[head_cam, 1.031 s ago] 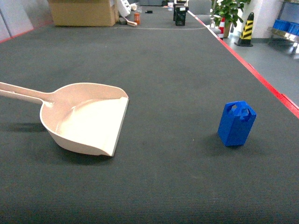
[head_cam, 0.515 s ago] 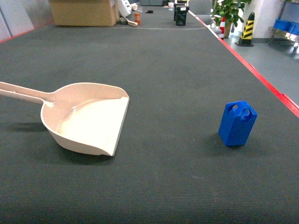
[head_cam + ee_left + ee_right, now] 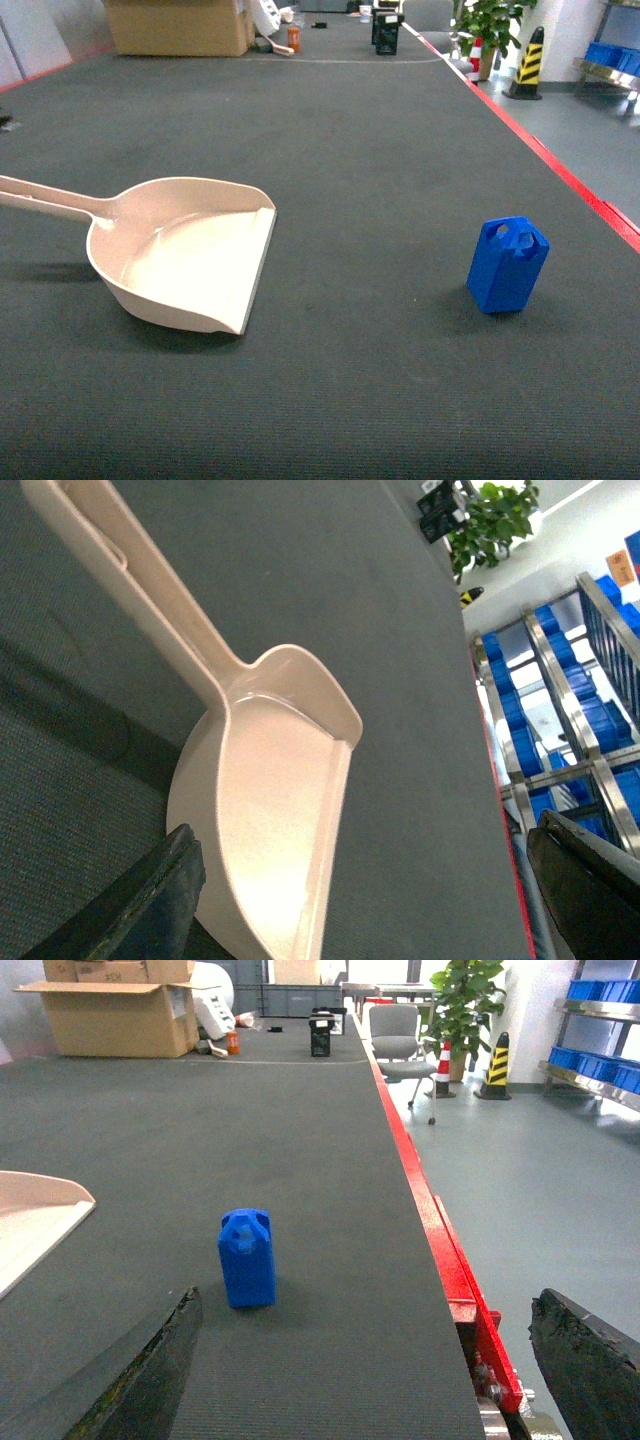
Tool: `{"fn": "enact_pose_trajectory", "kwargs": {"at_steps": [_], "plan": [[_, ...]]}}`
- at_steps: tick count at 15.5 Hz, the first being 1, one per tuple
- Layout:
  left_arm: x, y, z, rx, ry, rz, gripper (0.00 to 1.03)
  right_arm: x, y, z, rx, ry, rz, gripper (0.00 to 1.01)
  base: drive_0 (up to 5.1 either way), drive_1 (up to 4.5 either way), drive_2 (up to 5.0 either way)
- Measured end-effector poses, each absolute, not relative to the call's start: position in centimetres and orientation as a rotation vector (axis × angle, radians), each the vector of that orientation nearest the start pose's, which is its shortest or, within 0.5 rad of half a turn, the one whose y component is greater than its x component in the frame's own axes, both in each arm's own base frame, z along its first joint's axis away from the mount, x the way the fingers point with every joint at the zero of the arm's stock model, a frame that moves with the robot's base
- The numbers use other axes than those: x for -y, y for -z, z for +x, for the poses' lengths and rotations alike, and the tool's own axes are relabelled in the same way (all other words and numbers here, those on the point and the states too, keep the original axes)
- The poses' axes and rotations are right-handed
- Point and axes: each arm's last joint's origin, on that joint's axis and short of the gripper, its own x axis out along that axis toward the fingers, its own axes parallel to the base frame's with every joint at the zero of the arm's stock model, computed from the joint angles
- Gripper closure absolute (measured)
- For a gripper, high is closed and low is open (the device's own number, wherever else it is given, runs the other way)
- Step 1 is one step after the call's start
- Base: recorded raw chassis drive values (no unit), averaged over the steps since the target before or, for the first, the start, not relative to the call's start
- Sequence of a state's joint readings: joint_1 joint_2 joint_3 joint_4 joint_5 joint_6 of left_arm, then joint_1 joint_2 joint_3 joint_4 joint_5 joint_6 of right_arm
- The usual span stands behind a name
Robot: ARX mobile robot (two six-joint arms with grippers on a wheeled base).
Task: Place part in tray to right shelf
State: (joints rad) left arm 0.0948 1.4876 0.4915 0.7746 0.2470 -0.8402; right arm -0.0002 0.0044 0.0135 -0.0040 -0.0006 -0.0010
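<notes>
The blue part stands upright on the dark mat at the right, and shows in the right wrist view too. The beige tray lies at the left, its handle pointing left and its open lip facing the part. My left gripper is open just behind the tray, holding nothing. My right gripper is open, well short of the part and to its right, over the mat's red edge. The right shelf with blue crates stands beyond the red edge. Only the tip of my left gripper shows in the head view.
A red border runs along the mat's right side, with grey floor beyond. At the far end stand a cardboard box, a potted plant and a black-and-yellow cone. An office chair stands by the far right corner.
</notes>
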Motion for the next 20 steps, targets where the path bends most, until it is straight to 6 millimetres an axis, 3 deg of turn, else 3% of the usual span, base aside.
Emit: {"fn": "enact_pose_trajectory", "kwargs": {"at_steps": [1,4,11,16,17,20], "plan": [[-2.1,-14.9,30.7,-0.313,0.024,-0.945,0.05,0.0,-16.7,9.7,0.005,0.000,-0.001,0.03,0.0,0.00,0.0],[-2.9,-13.0,34.5,-0.324,-0.030,-0.983,0.05,0.0,-16.7,9.7,0.005,0.000,-0.001,0.03,0.0,0.00,0.0],[-5.9,-10.4,40.0,-0.299,-0.116,-1.035,0.05,0.0,-16.7,9.7,0.005,0.000,-0.001,0.03,0.0,0.00,0.0],[-8.9,-9.5,43.5,-0.235,-0.162,-1.053,0.05,0.0,-16.7,9.7,0.005,0.000,-0.001,0.03,0.0,0.00,0.0],[-9.3,-9.1,44.2,-0.236,-0.164,-1.056,0.09,0.0,-16.7,9.7,0.005,0.000,-0.001,0.03,0.0,0.00,0.0],[-9.5,-8.5,45.9,-0.218,-0.086,-1.082,0.50,0.0,-16.7,9.7,0.005,0.000,-0.001,0.03,0.0,0.00,0.0]]}}
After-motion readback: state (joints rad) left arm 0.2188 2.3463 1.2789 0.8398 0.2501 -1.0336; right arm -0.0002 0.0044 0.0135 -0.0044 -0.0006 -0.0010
